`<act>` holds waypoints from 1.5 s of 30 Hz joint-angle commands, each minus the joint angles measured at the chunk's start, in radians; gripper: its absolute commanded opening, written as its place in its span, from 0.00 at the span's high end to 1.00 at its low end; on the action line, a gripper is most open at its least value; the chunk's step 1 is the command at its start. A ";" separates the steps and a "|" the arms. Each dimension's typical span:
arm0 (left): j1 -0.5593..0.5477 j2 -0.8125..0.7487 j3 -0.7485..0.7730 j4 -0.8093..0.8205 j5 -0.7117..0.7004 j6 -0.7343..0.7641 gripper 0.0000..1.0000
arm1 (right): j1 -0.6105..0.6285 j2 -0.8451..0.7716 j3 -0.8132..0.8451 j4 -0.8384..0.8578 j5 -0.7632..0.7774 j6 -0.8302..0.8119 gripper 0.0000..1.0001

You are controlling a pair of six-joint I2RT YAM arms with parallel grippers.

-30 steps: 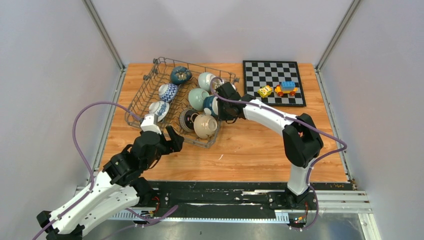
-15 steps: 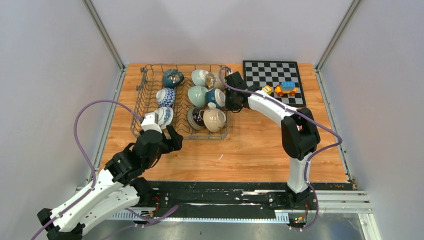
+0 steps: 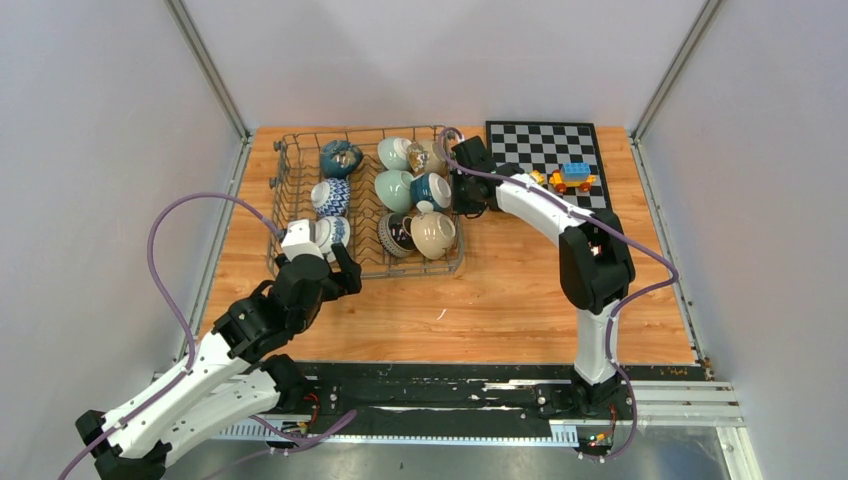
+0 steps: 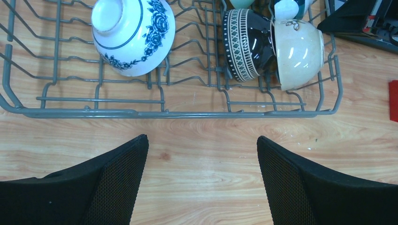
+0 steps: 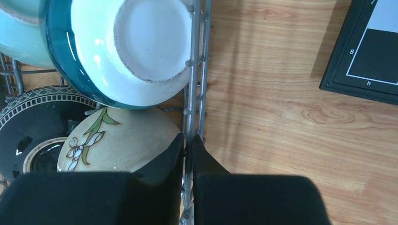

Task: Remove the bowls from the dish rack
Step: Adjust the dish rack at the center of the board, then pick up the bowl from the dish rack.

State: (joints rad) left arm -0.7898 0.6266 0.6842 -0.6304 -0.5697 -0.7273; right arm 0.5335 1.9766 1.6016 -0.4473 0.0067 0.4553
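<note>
The grey wire dish rack [image 3: 400,272] stands at the back left of the table and holds several bowls: dark teal [image 3: 340,158], two blue-and-white [image 3: 332,196], pale green [image 3: 393,190], teal-and-white [image 3: 432,190], dark patterned [image 3: 398,235], beige [image 3: 433,235]. My right gripper [image 3: 462,195] is shut on the rack's right rim wire [image 5: 195,84], its fingertips [image 5: 188,140] pinching it beside the beige bowl [image 5: 122,140] and the teal-and-white bowl [image 5: 117,51]. My left gripper [image 3: 325,265] is open and empty over bare wood [image 4: 201,139], just in front of the rack's front rim [image 4: 141,113] and a blue-and-white bowl [image 4: 133,35].
A black-and-white chessboard [image 3: 545,160] lies at the back right with small toy blocks [image 3: 572,177] on it, close to my right arm. A purple cable loops left of the rack. A red object [image 4: 393,101] shows at the right edge of the left wrist view.
The rack has swung from skewed to square with the table edges, drawn by my right gripper, which moved toward the back. My left gripper barely moved.
</note>
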 commanded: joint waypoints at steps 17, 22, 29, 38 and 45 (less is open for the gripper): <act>-0.008 0.046 0.089 0.028 -0.123 0.133 0.12 | 0.089 -0.590 -0.251 -0.035 0.092 -0.184 0.42; -0.008 0.077 0.089 0.105 -0.138 0.175 0.13 | 0.127 -0.883 -0.571 0.201 0.010 -0.172 0.42; 0.001 0.153 0.015 0.397 0.139 0.137 0.04 | 0.124 -1.042 -0.812 0.307 -0.078 -0.056 0.43; 0.078 0.367 -0.059 0.766 0.519 -0.050 0.06 | 0.117 -1.112 -0.980 0.480 -0.077 -0.024 0.44; 0.170 0.468 -0.195 1.115 0.674 -0.273 0.12 | 0.103 -0.999 -0.901 0.510 -0.133 -0.006 0.42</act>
State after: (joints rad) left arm -0.6411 1.0431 0.5224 0.2241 -0.0216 -0.8680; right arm 0.6498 0.9504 0.6537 -0.0021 -0.0818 0.4274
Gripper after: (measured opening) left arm 0.886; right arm 0.568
